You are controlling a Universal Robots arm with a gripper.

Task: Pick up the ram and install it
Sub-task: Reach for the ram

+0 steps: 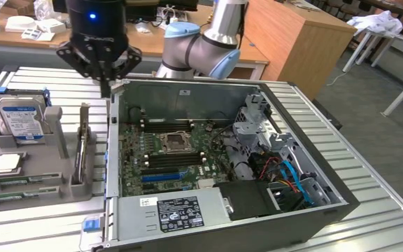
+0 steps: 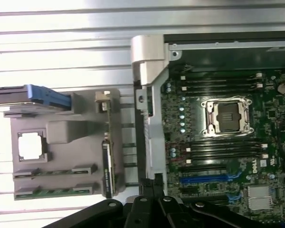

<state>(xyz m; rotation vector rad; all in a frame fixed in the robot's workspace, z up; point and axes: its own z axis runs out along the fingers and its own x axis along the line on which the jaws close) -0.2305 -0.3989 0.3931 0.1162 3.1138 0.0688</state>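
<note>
Two green ram sticks lie flat in the grey holder (image 1: pixel 40 186), one (image 1: pixel 9 182) just behind the other (image 1: pixel 9 197); the wrist view shows them too (image 2: pixel 54 171) (image 2: pixel 54 192). My black gripper (image 1: pixel 105 86) hangs shut and holds nothing, above the back corner of the open computer case (image 1: pixel 114 157) on the exterior view's left. It is well behind the ram and apart from it. In the wrist view my gripper (image 2: pixel 149 187) sits over the case's side wall. Black memory slots (image 1: pixel 170 126) (image 1: pixel 177 157) flank the processor socket (image 1: pixel 175 142).
A silver-and-blue hard drive (image 1: pixel 19 118) stands upright in the holder, with a square chip (image 1: pixel 6 164) in front of it. A thin card (image 1: pixel 82 144) stands on edge beside the case. Blue slots (image 1: pixel 163 177) and the power supply (image 1: pixel 177 212) lie inside the case.
</note>
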